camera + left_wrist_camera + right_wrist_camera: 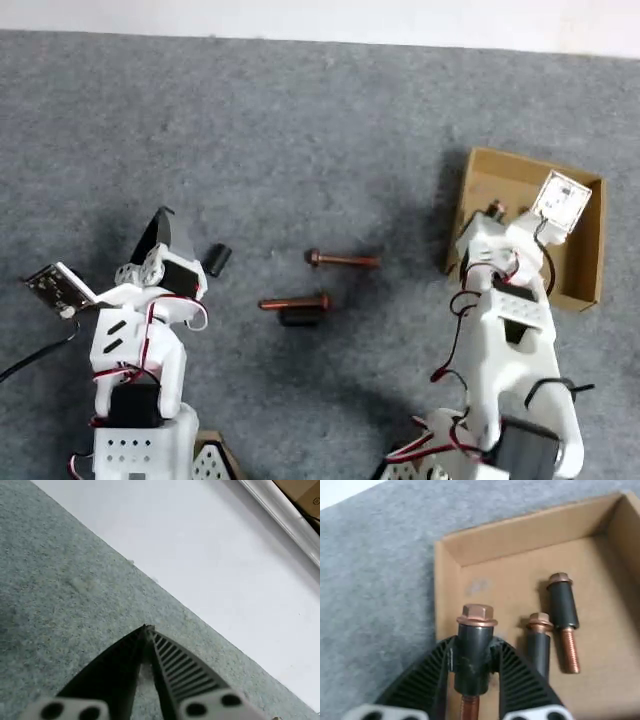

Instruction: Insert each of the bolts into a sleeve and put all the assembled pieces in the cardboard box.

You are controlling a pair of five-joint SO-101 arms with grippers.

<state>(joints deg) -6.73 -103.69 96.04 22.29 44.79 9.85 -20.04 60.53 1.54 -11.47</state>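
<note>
Cardboard box [530, 525] sits right under the right gripper [473, 647], just inside the box's left wall. That gripper is squeezing a black sleeve [471, 667] with a bolt [477, 614] in it. The bolt's head points at the far wall. Two done pieces [562, 605] lie beside it. The left gripper [147, 635] is pinched closed, holding nothing.

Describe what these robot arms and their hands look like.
The left arm and right arm are blocky white plastic with black motors and looping red and black cables. The left hand and right hand have black, ribbed, wedge-shaped fingers.
</note>
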